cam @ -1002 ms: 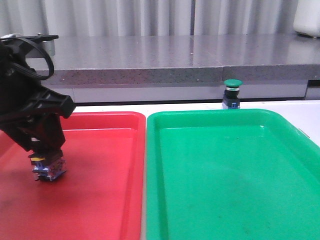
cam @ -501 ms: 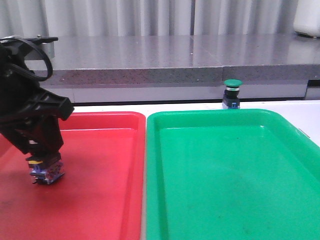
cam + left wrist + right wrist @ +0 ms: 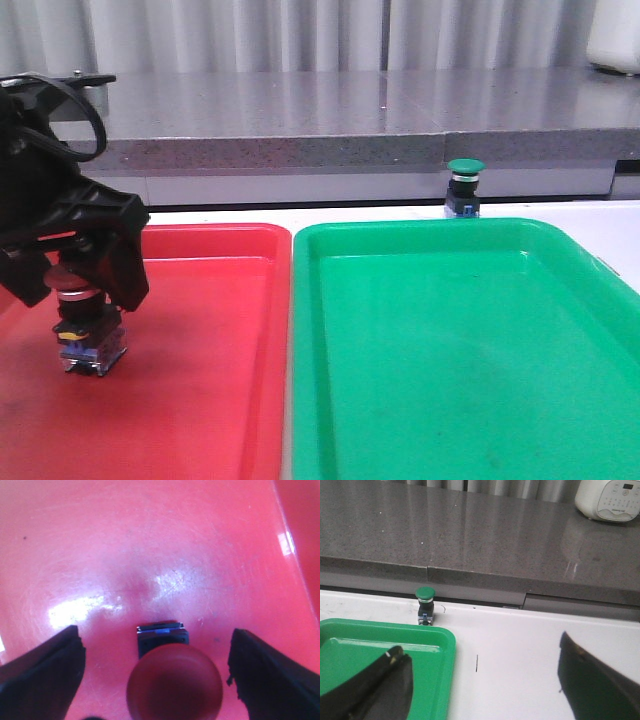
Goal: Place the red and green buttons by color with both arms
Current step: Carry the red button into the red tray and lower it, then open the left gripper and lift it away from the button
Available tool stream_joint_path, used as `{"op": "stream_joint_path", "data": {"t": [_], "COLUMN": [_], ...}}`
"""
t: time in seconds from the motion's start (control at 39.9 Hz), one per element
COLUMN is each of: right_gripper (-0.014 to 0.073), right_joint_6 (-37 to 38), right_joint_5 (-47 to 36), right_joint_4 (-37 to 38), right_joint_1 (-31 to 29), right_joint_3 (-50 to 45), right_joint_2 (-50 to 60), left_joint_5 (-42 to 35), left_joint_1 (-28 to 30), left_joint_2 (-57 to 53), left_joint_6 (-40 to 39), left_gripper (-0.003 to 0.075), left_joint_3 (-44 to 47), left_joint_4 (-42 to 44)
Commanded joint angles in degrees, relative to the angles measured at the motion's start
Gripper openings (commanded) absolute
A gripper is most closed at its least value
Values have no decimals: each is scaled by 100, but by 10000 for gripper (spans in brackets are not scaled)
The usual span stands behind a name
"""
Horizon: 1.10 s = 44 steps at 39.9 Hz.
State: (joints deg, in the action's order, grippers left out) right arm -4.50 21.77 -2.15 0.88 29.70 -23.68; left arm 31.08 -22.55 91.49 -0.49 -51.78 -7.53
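The red button (image 3: pixel 82 328) stands upright on the floor of the red tray (image 3: pixel 200 360), at its left side. My left gripper (image 3: pixel 78 292) is open, with one finger on each side of the button's cap and not touching it. In the left wrist view the red cap (image 3: pixel 174 685) and its black-and-blue base sit between the fingers (image 3: pixel 42 675) of the left gripper (image 3: pixel 156 650). The green button (image 3: pixel 465 186) stands on the white table behind the green tray (image 3: pixel 450 350). My right gripper (image 3: pixel 480 647) is open and empty, above the table by the tray's corner, with the green button (image 3: pixel 425 605) farther ahead.
A grey stone counter (image 3: pixel 330 110) runs behind the table. A white appliance (image 3: pixel 610 500) stands on it at the far right. The two trays lie side by side, filling most of the table in front.
My left gripper moved slightly left and opened, letting go of the red button. The button now stands on the red tray with its cap in view.
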Motion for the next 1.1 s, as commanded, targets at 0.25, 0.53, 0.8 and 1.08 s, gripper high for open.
{"op": "stream_joint_path", "data": {"t": [0.25, 0.53, 0.8, 1.08], "right_gripper": [608, 608, 608, 608], "right_joint_6": [-21, -21, -21, -21], "right_joint_5": [-434, -434, -434, -434], "right_joint_4": [-39, -39, -39, -39], "right_joint_1": [-30, -30, -30, -30], "right_joint_3": [207, 207, 207, 207], "right_joint_2": [-79, -79, -79, -79], "left_joint_5": [278, 507, 691, 382], "left_joint_1": [-44, -44, 99, 1191], "left_joint_2": [-568, -1026, -1060, -1863], "left_joint_6": [-49, 5, -24, -339], "left_gripper": [582, 260, -20, -20], "left_joint_3": [-521, -969, -1291, -799], "left_joint_4": [-164, 102, 510, 499]}}
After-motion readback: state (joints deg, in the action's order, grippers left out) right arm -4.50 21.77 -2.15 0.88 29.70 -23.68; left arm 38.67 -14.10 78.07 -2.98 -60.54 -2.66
